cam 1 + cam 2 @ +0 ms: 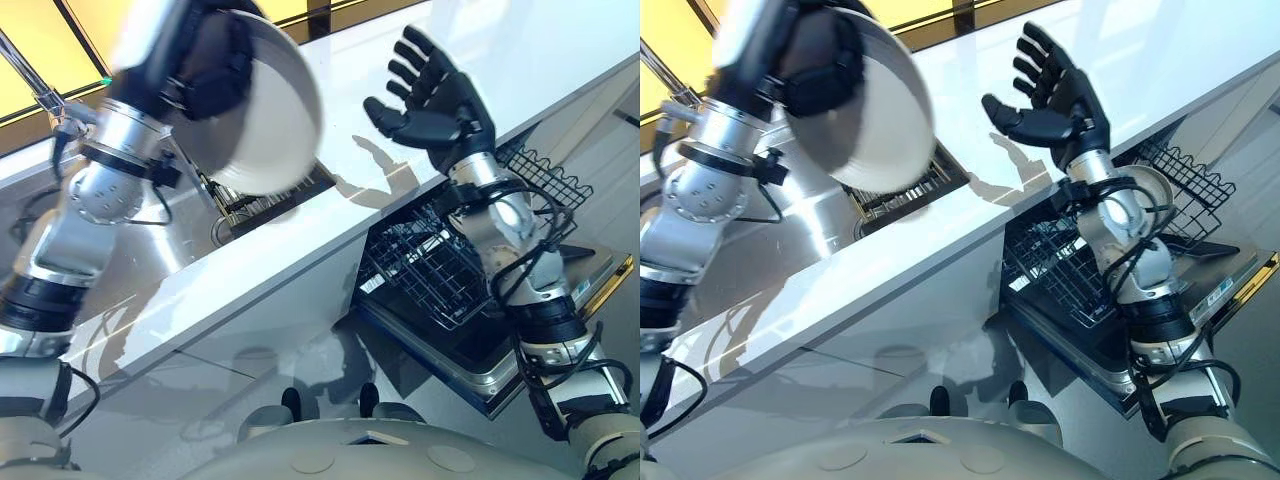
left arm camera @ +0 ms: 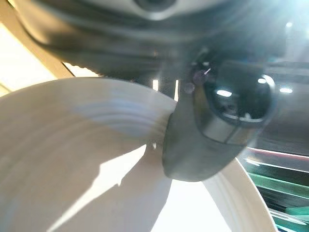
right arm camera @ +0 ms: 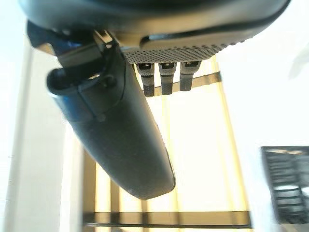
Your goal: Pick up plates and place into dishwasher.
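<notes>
- Round white ceramic plate [image 1: 268, 115]: held tilted in the air above the white glossy countertop [image 1: 330, 235], over the dark slotted sink grate [image 1: 275, 200].
- Left hand [image 1: 215, 60]: fingers and thumb curled round the plate's rim; its wrist view has the thumb [image 2: 203, 140] pressed on the plate's face.
- Right hand [image 1: 432, 98]: raised above the countertop, fingers spread and straight, holding nothing.
- Black wire dishwasher rack [image 1: 430, 270]: pulled out below the counter edge, resting on the open dishwasher door [image 1: 555, 300].
</notes>
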### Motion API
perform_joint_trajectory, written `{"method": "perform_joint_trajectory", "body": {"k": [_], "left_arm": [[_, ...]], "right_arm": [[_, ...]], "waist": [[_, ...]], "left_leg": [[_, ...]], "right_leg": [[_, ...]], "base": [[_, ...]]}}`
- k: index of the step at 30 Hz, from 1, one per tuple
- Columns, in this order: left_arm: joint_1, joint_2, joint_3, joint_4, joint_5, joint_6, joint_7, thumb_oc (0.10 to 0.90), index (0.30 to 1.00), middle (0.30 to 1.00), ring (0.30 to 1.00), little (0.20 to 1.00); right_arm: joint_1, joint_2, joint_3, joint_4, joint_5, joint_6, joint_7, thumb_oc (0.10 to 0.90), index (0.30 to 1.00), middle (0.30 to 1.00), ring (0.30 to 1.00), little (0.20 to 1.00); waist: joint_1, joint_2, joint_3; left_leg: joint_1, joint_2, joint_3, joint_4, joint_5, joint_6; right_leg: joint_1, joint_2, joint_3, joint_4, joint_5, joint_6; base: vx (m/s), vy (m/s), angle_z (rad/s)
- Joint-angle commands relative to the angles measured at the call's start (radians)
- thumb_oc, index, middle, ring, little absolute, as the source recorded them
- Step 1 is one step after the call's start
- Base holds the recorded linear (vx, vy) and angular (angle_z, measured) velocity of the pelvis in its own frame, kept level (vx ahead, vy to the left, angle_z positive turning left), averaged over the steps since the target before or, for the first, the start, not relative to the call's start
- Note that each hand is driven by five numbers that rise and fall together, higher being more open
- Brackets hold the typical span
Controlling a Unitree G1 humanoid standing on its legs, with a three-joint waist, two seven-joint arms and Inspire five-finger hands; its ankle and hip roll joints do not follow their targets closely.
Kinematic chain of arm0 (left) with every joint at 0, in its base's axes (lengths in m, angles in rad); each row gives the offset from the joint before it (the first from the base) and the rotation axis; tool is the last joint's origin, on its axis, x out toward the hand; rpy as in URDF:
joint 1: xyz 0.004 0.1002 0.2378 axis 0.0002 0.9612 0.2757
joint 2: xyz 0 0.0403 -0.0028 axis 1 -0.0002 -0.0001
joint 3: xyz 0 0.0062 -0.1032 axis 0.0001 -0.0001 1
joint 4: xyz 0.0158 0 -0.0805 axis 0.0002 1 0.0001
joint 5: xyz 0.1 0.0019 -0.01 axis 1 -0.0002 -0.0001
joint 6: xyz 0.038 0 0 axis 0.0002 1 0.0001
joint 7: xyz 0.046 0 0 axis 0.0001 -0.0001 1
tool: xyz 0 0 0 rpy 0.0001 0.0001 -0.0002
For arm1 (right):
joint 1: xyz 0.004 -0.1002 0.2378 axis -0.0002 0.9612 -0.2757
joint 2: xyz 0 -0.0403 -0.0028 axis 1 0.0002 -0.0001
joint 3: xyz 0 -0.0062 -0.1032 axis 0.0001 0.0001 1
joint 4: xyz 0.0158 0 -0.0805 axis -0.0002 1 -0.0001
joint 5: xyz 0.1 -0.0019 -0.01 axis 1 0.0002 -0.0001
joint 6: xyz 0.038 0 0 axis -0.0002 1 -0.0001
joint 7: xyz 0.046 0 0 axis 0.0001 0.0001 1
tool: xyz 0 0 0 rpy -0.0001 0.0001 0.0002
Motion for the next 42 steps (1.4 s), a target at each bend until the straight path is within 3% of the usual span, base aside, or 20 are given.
{"method": "perform_joint_trajectory", "body": {"k": [1,5,15,22,30,42], "left_arm": [[-0.096,0.094,0.079,0.08,0.014,-0.034,0.201,0.1,0.3,0.3,0.3,0.2],[-0.109,0.111,0.083,0.154,0.034,-0.022,0.258,0.1,0.3,0.3,0.3,0.2],[-0.117,0.104,0.069,0.168,0.083,-0.029,0.311,0.1,0.3,0.3,0.3,0.2],[-0.17,0.035,-0.013,0.1,0.14,-0.038,0.321,0.1,0.3,0.3,0.3,0.2],[-0.199,-0.091,-0.096,-0.025,0.196,-0.04,0.29,0.1,0.3,0.3,0.3,0.2],[-0.241,-0.194,-0.191,-0.203,0.213,-0.031,0.185,0.1,0.3,0.3,0.3,0.2]], "right_arm": [[-0.07,0.005,-0.024,-0.127,0.079,-0.114,0.074,0.8,0.9,0.9,0.9,0.9],[-0.069,-0.003,-0.041,-0.135,0.116,-0.089,0.086,0.8,0.9,0.9,0.9,0.9],[-0.03,0.059,-0.032,-0.175,0.39,0.021,0.181,0.8,0.9,0.9,0.9,0.9],[-0.042,0.102,0.041,-0.2,0.379,0.041,0.181,0.8,0.9,0.9,0.9,0.9],[-0.069,0.159,0.12,-0.196,0.282,-0.007,0.117,0.8,0.9,0.9,0.9,0.9],[-0.091,0.182,0.158,-0.188,0.146,-0.045,0.011,0.8,0.9,0.9,0.9,0.9]], "waist": [[0.021,-0.014,-0.114],[0.02,-0.012,-0.122],[0.023,-0.014,-0.131],[0.025,-0.021,-0.129],[0.034,-0.03,-0.127],[0.033,-0.034,-0.119]], "left_leg": [[-0.017,-0.04,0.012,0.003,-0.04,0.006],[-0.02,-0.045,0.006,0.003,-0.04,0.006],[-0.028,-0.047,0.009,0.003,-0.039,0.004],[-0.032,-0.05,0.002,0.003,-0.035,0.006],[-0.032,-0.048,-0.005,0.003,-0.034,0.007],[-0.031,-0.048,-0.016,0.003,-0.036,0.011]], "right_leg": [[0.046,0.014,-0.071,0.008,-0.048,0.025],[0.042,0.01,-0.073,0.005,-0.046,0.028],[0.033,0.001,-0.094,0.005,-0.044,0.034],[0.029,0.002,-0.099,0.005,-0.042,0.034],[0.033,0.002,-0.104,0.005,-0.044,0.034],[0.035,0.006,-0.097,0.005,-0.043,0.035]], "base": [[-0.01,0.021,0.04],[-0.01,0.023,0.1],[0.0,0.007,0.03],[0.0,0.0,0.0],[0.0,-0.016,0.04],[0.0,-0.002,0.0]]}}
